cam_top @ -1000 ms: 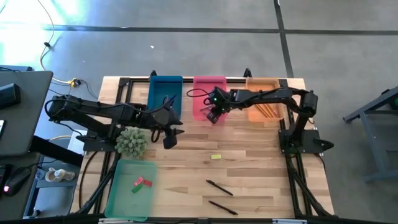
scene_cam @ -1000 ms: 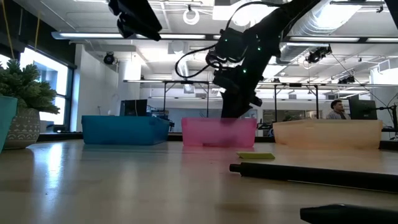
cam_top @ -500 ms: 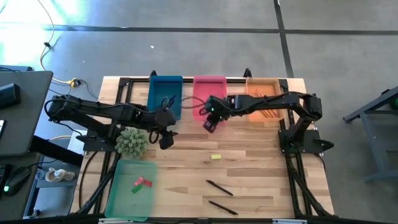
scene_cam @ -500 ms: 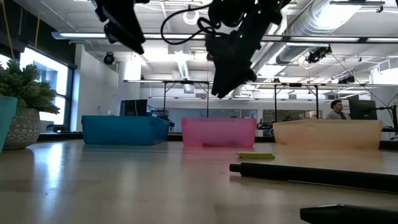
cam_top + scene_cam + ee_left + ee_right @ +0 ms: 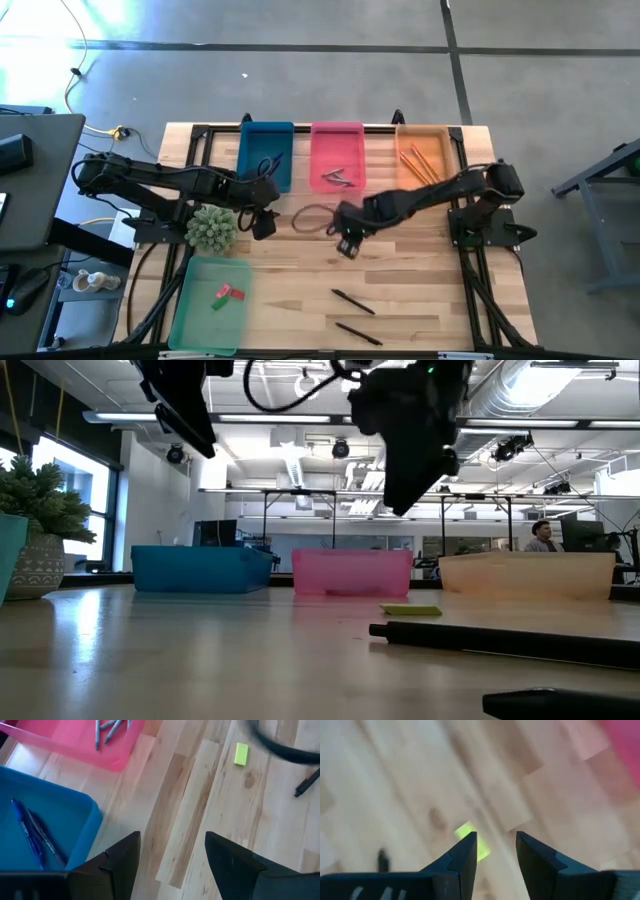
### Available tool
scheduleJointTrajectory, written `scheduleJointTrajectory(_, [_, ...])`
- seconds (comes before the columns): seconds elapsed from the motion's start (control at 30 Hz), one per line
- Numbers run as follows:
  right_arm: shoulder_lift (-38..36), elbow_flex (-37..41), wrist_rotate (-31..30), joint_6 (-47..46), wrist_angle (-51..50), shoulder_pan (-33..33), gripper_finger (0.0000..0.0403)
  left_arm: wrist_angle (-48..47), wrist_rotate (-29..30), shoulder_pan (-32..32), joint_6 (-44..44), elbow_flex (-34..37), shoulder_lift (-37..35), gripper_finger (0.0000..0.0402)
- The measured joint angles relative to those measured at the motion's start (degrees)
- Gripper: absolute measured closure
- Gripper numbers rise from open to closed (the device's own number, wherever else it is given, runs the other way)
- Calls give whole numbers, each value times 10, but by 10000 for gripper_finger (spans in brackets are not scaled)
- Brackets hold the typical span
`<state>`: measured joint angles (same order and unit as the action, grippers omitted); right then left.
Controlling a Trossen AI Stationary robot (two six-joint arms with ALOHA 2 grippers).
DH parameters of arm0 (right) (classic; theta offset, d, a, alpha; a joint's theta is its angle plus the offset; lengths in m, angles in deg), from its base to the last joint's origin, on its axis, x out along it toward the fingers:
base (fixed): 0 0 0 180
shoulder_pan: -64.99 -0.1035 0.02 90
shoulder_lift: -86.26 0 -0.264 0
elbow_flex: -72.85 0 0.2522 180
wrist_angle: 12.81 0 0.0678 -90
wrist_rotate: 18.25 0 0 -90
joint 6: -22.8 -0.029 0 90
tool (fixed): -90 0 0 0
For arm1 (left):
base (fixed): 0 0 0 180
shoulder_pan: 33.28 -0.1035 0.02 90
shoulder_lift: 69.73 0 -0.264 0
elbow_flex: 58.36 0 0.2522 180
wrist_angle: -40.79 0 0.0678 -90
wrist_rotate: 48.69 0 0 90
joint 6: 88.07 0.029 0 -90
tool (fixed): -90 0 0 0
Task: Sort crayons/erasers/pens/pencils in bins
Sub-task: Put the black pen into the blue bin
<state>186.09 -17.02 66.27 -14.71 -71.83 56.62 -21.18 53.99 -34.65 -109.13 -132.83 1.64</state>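
The right gripper has moved from the pink bin to above the yellow eraser, fingers parted and empty. The left gripper, open and empty, has pulled back slightly beside the plant.

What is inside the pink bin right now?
The pink bin holds a few grey crayons lying loose near its front end. Nothing else shows inside, and nothing covers it.

Bright, even light fills the scene, from ceiling strip lamps seen in the low view and a glaring window at far left. The pale wooden table shows soft sheen and faint shadows. The right wrist view is motion-blurred throughout; the small yellow eraser block smears.
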Motion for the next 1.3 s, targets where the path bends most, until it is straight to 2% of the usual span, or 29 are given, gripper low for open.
scheduleJointTrajectory(0.33, [0, 0, 14, -36, 5, -112, 274, 1, 0, 0, -25, 0, 0, 192])
scheduleJointTrajectory(0.67, [32, 1, 17, -103, 59, -192, 274, 1, -1, 0, -43, 0, 0, 192])
scheduleJointTrajectory(1.1, [86, 1, 19, -216, 82, -261, 274, 3, -1, 0, -43, 0, 0, 192])
scheduleJointTrajectory(1.3, [107, 1, 23, -227, 103, -279, 274, 5, 0, 0, -43, 0, 0, 192])
